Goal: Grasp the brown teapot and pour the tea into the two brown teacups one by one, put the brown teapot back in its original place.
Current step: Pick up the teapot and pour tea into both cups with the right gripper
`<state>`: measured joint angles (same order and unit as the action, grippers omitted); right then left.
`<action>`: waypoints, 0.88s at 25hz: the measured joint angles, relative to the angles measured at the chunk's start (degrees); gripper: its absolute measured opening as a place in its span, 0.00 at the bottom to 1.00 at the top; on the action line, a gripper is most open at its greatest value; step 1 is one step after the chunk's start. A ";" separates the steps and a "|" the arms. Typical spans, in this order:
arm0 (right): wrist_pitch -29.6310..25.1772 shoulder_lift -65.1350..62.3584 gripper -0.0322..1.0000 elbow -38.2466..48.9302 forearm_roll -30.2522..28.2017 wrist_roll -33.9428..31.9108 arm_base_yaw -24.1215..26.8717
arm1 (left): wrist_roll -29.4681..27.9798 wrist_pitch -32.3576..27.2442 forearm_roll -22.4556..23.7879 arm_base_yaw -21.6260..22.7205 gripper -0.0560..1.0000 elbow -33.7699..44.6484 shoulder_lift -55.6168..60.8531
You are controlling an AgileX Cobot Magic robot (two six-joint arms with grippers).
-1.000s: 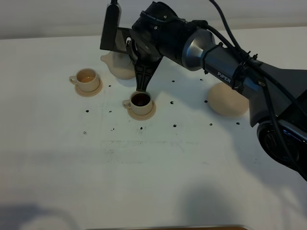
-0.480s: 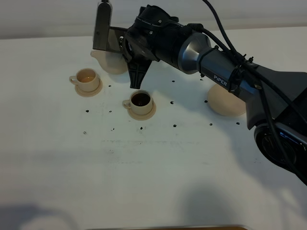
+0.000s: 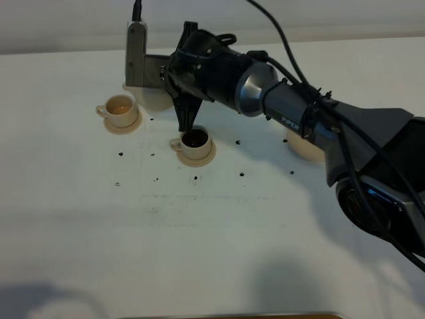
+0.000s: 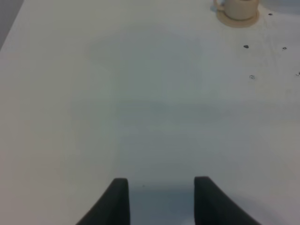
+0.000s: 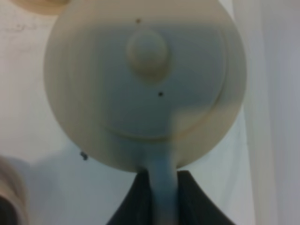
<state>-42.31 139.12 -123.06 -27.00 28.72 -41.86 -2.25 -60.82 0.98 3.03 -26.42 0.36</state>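
My right gripper reaches across to the left and is shut on the loop handle of the brown teapot. The teapot hangs just behind and to the right of the left teacup, whose inside looks pale. The other teacup holds dark tea and stands on its saucer below the arm. In the right wrist view the teapot's lid faces the camera, with the handle between the fingers. The wide saucer lies at the right, partly behind the arm. My left gripper is open and empty over bare table.
Small dark spots dot the white table around the cups. One teacup on its saucer shows far off in the left wrist view. The right arm stretches over the table's middle and right.
My right gripper has carried the teapot left, from over the tea-filled cup toward the left cup. The cups have not moved.
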 joint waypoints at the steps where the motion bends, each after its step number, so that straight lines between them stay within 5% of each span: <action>1: 0.45 0.25 0.13 0.00 -0.56 -0.43 -0.20 | 0.00 0.00 0.00 0.00 0.35 0.00 0.00; 22: 5.06 2.41 0.13 0.00 -16.32 -8.46 -1.31 | 0.00 0.00 0.00 0.00 0.35 0.00 0.00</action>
<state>-37.25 141.53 -123.06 -43.31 20.26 -43.17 -2.25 -60.82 0.98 3.03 -26.42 0.36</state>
